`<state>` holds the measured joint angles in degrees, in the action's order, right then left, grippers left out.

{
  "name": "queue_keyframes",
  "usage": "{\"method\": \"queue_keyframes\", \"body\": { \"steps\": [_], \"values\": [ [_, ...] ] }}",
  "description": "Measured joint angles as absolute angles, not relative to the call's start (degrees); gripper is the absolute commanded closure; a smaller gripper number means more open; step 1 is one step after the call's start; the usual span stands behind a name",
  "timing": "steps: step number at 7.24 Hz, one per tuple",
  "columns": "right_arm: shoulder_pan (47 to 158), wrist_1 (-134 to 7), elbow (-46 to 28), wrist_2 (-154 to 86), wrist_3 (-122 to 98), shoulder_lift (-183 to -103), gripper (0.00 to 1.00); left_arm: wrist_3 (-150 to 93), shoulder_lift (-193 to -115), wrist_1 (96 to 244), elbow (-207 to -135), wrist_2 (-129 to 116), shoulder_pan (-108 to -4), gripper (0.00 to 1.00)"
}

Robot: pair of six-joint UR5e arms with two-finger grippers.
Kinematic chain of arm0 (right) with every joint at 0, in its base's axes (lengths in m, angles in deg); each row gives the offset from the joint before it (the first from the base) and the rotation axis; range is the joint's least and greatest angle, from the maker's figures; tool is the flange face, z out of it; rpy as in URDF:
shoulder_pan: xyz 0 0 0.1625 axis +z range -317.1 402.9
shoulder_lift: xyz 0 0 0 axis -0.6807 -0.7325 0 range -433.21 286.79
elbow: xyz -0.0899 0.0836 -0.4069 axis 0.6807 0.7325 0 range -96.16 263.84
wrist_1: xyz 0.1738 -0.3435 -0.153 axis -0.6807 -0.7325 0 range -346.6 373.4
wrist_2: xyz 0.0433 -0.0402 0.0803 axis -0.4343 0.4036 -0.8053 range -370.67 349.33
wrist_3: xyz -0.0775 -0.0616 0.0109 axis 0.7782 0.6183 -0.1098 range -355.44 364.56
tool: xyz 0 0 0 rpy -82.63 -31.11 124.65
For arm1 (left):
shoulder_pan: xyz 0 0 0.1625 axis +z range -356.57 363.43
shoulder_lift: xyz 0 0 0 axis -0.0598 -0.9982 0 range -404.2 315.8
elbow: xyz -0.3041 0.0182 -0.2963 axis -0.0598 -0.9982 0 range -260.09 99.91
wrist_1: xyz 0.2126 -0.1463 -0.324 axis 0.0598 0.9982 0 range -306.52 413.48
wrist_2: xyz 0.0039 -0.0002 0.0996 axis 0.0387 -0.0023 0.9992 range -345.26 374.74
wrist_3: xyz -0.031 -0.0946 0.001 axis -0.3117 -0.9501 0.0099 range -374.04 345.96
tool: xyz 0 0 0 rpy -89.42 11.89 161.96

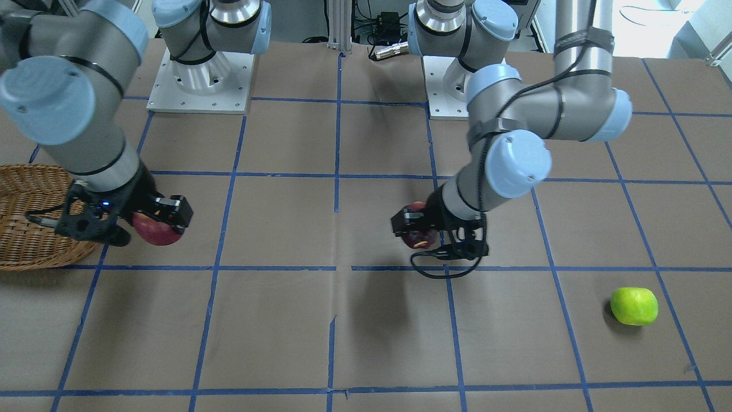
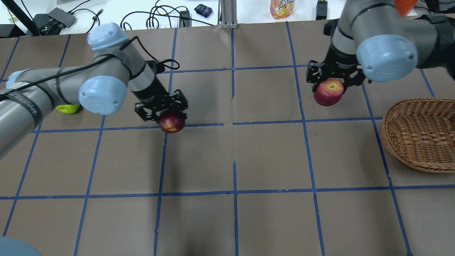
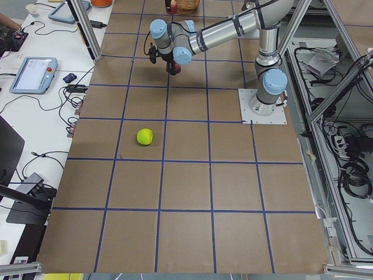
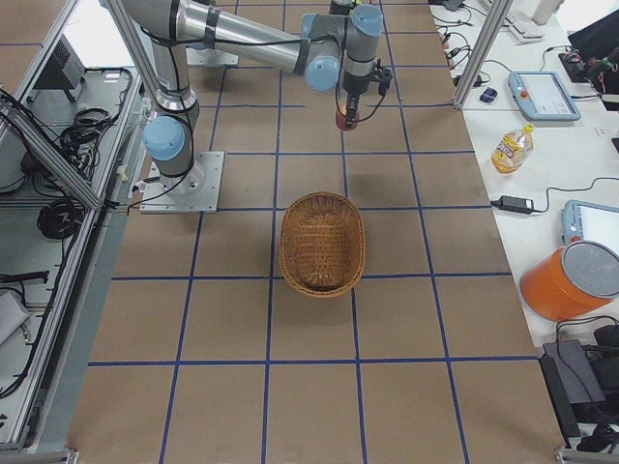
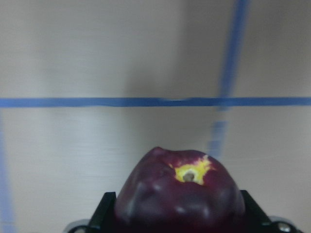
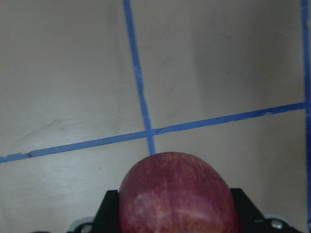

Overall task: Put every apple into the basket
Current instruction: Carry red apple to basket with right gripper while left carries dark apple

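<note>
Filling the bottom of the left wrist view, the maroon apple (image 5: 180,191) sits clenched between the black fingers (image 5: 104,213) of the left tool (image 2: 166,113). Its yellow-ringed end pit points away from the tool, up and toward that camera. Whether that pit is stem or blossom end cannot be told. The overhead view does not show the yellow patch, turned away from the robot's side, but the front view catches it low on the fruit.

The red apple (image 6: 175,194) is likewise gripped by the right tool (image 2: 332,83). Its wrist camera sees only a smooth streaked flank. The overhead view shows what that view does not: a pale dimple on top of the fruit, facing upward. Both held apples hang above the bench (image 2: 234,220).

The green apple (image 1: 633,306) lies alone on the bench at the robot's far left, well apart from both tools. Front and left views show it whole; overhead, the left arm covers most of it.

The basket (image 4: 322,244) stands on the robot's right, its long axis running along the bench's length. Only the right view shows it entire; the overhead and front views cut it at their edges. The red apple is near its rim but outside it.
</note>
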<state>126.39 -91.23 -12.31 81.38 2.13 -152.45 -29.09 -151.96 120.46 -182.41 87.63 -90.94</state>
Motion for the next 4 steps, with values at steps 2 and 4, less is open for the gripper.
{"method": "queue_keyframes", "body": {
  "steps": [2,4],
  "values": [
    [117.9,-89.2,-12.3,85.7,12.5,-152.9,0.81,-37.3,-155.6,111.9,-182.9,83.4,-99.0,1.00],
    [109.4,-91.6,-12.3,87.3,24.5,-152.6,0.81,-38.6,-158.9,108.3,-183.0,83.7,-102.2,0.18]
  ]
}}
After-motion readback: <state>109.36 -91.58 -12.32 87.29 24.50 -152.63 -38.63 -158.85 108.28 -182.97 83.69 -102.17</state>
